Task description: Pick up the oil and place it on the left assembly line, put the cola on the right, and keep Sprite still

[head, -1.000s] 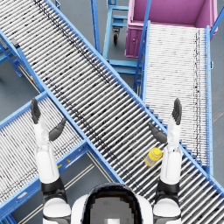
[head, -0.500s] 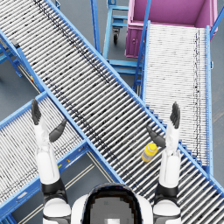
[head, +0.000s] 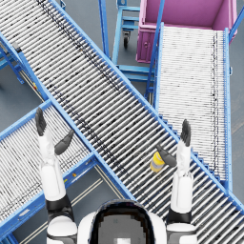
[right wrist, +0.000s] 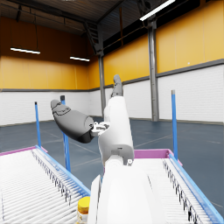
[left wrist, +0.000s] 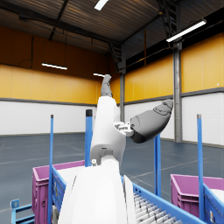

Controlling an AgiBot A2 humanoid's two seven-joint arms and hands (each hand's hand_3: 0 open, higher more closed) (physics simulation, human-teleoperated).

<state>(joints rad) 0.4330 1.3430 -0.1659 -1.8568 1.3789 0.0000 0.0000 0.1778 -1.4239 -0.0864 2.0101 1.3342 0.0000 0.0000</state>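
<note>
The left hand (head: 50,136) and right hand (head: 177,147) are raised, fingers apart, holding nothing. A yellow oil bottle (head: 157,162) stands on the middle conveyor (head: 105,109), just beside the right thumb.

Oil bottle (head: 157,162) on ctr conveyor (head: 95,95), just beside R hand (head: 178,144); L hand (head: 49,137) over L conveyor (head: 19,164); bin (head: 190,13) behind R conveyor (head: 190,76).

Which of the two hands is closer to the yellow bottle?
The right hand: the yellow bottle sits just beside it, while the left hand hangs far off.
</note>
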